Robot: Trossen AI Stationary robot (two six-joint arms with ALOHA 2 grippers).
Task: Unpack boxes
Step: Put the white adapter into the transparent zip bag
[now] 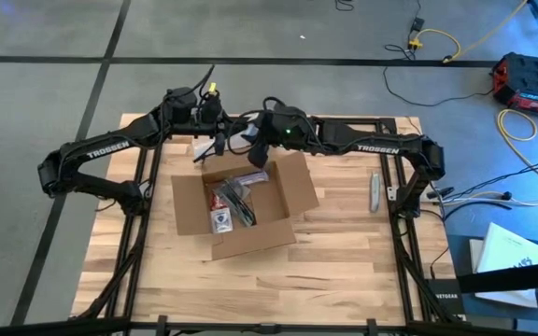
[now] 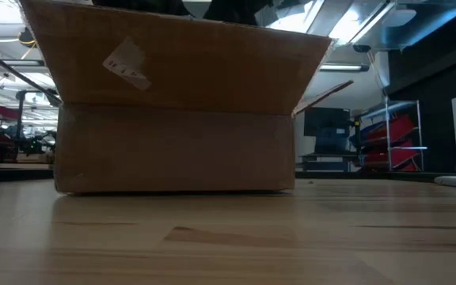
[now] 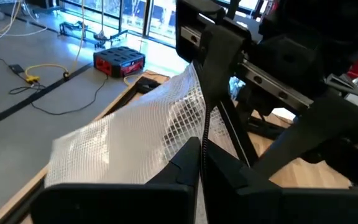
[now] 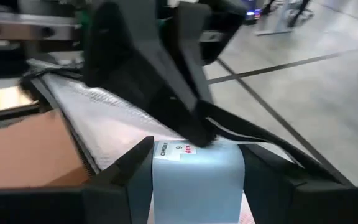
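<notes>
The shallow brown cardboard box (image 1: 190, 207) sits open on the table with its flaps spread; in the low view its near wall (image 2: 180, 146) stands in the upper middle of the frame. Inside lie dark items (image 1: 241, 201) and a small red-and-blue object (image 1: 220, 220). Both grippers meet over the box's far edge. My left gripper (image 1: 220, 142) (image 3: 201, 146) is shut on a clear, grid-patterned plastic bag (image 3: 135, 137). My right gripper (image 1: 258, 159) (image 4: 196, 158) faces it, holding a pale blue packet (image 4: 197, 180) with a white label. The pale packet (image 1: 250, 175) hangs over the box's far part. My left gripper pinches the clear bag between its two fingers at a bunched edge (image 3: 188, 134); how many layers cannot be told. The bag spreads out beyond the fingertips, lifted off the table. My right gripper has the pale blue packet between its two fingers (image 4: 138, 165), near the labelled end (image 4: 176, 149). The packet is clear of the table, and the clear bag (image 4: 98, 112) runs on from it toward the left gripper.
A grey utility knife (image 1: 375, 191) lies on the table to the right of the box, near the right arm's base. Bare wood shows at the near edge (image 1: 278, 289). Cables and a red case (image 1: 530, 79) are on the floor beyond.
</notes>
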